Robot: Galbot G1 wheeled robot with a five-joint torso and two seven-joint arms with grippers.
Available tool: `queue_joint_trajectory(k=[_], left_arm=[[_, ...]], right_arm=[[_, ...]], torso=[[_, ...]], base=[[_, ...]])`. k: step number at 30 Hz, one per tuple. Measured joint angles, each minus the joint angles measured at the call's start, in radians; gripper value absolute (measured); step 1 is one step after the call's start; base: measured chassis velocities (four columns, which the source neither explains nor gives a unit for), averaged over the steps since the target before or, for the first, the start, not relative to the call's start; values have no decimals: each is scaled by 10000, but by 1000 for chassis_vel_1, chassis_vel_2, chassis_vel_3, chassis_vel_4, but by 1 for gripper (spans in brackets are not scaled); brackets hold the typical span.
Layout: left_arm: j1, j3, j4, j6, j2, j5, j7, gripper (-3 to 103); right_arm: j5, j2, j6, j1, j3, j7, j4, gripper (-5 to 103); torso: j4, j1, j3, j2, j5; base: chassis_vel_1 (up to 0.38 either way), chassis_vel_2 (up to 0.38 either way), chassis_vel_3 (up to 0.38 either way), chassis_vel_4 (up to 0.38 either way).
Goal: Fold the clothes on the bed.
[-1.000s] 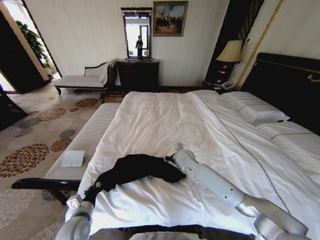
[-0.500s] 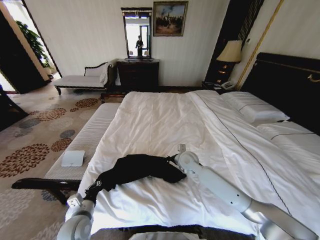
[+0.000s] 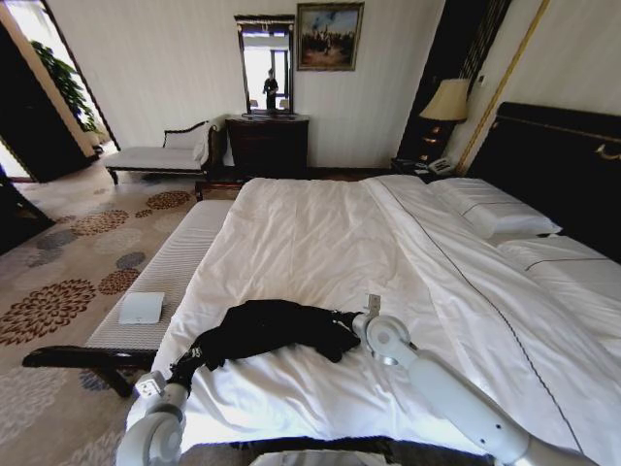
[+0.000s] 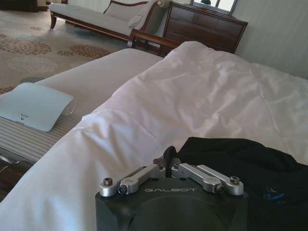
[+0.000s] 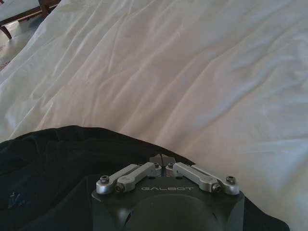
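Observation:
The clothes, one black T-shirt (image 3: pixel 267 328), lie bunched in a long strip across the white bed (image 3: pixel 320 233) near its front edge. My left gripper (image 3: pixel 184 367) is shut on the shirt's left end by the bed's corner; the left wrist view shows its fingertips (image 4: pixel 168 161) pinching black cloth (image 4: pixel 240 159). At the shirt's right end, my right gripper (image 3: pixel 342 325) is shut on the fabric. In the right wrist view its closed fingertips (image 5: pixel 162 160) rest on the black cloth (image 5: pixel 57 163), with white duvet (image 5: pixel 192 72) beyond. A small blue logo shows on the shirt in the left wrist view.
A pale upholstered bench (image 3: pixel 170 272) runs along the bed's left side and carries a flat white device (image 3: pixel 142 308). Pillows (image 3: pixel 495 209) and the dark headboard (image 3: pixel 553 160) are at right. A lamp (image 3: pixel 446 100), dresser (image 3: pixel 267 144) and chaise (image 3: pixel 160 153) stand by the far wall.
My right arm has moved slightly right, and its gripper has closed on the shirt's right end. The left gripper has hardly moved.

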Motion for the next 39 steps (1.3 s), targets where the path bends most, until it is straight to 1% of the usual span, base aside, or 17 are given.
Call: queue_joint_trajectory(k=[7,10,11,14,15,17,20,22,26,28,29,30,31,32,33,36,39], left_arm=[[81,-117,-22,-2,123,-3,5,0],[89,-134,6,-27,147,0,15,0],[89,-134,6,-27,147,0,15,0],[82,-133,63,-41,142,18,26,0],[81,-132,71,-42,141,21,28,0],[80,-129,95,-45,136,32,30,0],[73,-125,142,-61,128,59,35,0],[71,-124,161,-65,119,75,36,0],[87,-123,185,-80,74,133,40,0],[97,-123,186,-86,66,145,40,0],[104,-123,188,-90,59,151,40,0],[105,-125,190,-92,54,152,40,0],[107,-130,196,-96,50,153,40,0],[107,-130,196,-96,50,153,40,0],[108,-134,201,-102,47,154,40,0],[112,-137,211,-111,30,161,40,0],[112,-126,234,-120,-17,192,41,0]], right_arm=[[-155,118,169,39,90,-237,-130,-1],[543,76,-110,259,269,42,-34,15],[543,76,-110,259,269,42,-34,15],[1485,42,-704,520,385,652,18,31],[1588,40,-781,550,397,714,18,31],[1960,38,-1058,668,417,977,17,37],[2736,70,-1504,958,401,1569,-33,52],[2814,84,-1566,1055,355,1610,-84,52],[2833,134,-1716,1425,116,1668,-351,74],[2775,134,-1754,1471,53,1691,-390,74],[2703,129,-1798,1499,-19,1717,-413,85],[2678,124,-1835,1507,-51,1735,-418,85],[2660,121,-1914,1516,-95,1773,-423,90],[2660,121,-1914,1516,-95,1773,-423,90],[2643,122,-1961,1523,-135,1796,-434,95],[2573,162,-1989,1562,-211,1804,-520,99],[2532,249,-1994,1673,-270,1800,-717,83]], torso=[[0,0,0,0,-1],[0,0,0,0,-1],[0,0,0,0,-1],[0,0,0,0,-2],[0,0,0,0,-1],[0,0,0,0,-2],[0,0,0,0,-1],[0,0,0,0,-2],[0,0,0,0,-2],[0,1,1,0,-1],[1,1,1,0,-1],[0,1,1,-1,-1],[-2,0,1,0,-1],[-2,0,1,0,-1],[-2,0,0,0,-2],[-2,0,0,0,-1],[0,1,1,-2,-1]], base=[[0,0,0,0],[0,0,0,0],[0,0,0,0],[0,0,0,0],[0,0,0,0],[0,0,0,0],[0,0,0,0],[0,0,0,0],[0,0,0,0],[0,0,0,0],[0,0,0,0],[0,0,0,0],[0,0,0,0],[0,0,0,0],[0,0,0,0],[0,0,0,0],[0,0,0,0]])
